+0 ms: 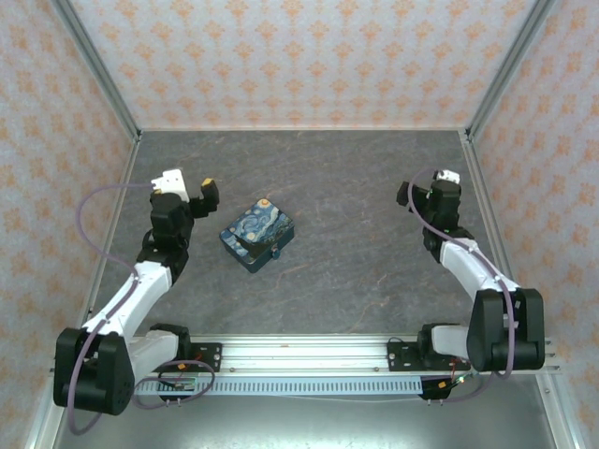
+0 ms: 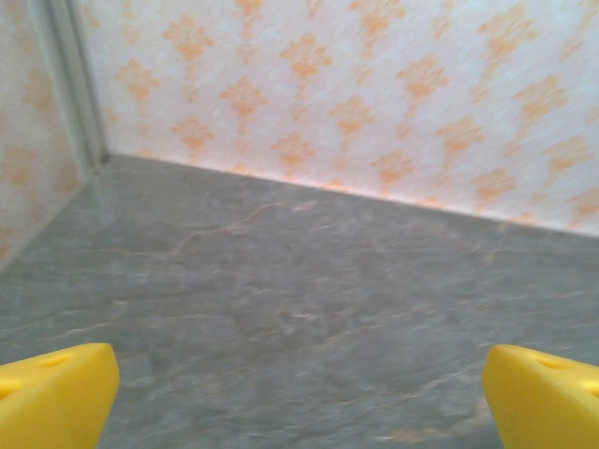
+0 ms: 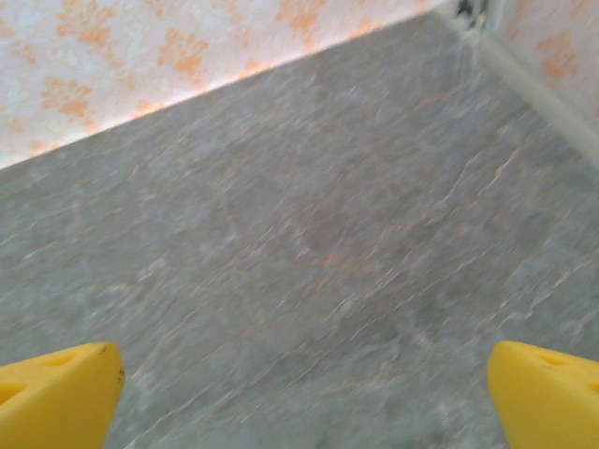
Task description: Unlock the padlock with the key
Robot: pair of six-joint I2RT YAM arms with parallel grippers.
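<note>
Hanging wide apart, empty: left gripper (image 2: 301, 395), right gripper (image 3: 301, 395). You hunt key first; cannot tell where it lies. Then go slow to tiny padlock (image 1: 275, 252), near-right side of painted box (image 1: 253, 232).

The left jaws' yellow fingertips (image 2: 54, 398) were cut off by the bottom and side edges of their wrist view. So were the right jaws' yellow fingertips (image 3: 56, 398). The padlock (image 1: 274, 252) by the painted box (image 1: 253, 229) was too small to see well. The desk (image 3: 309, 253) looked blurry up close.
</note>
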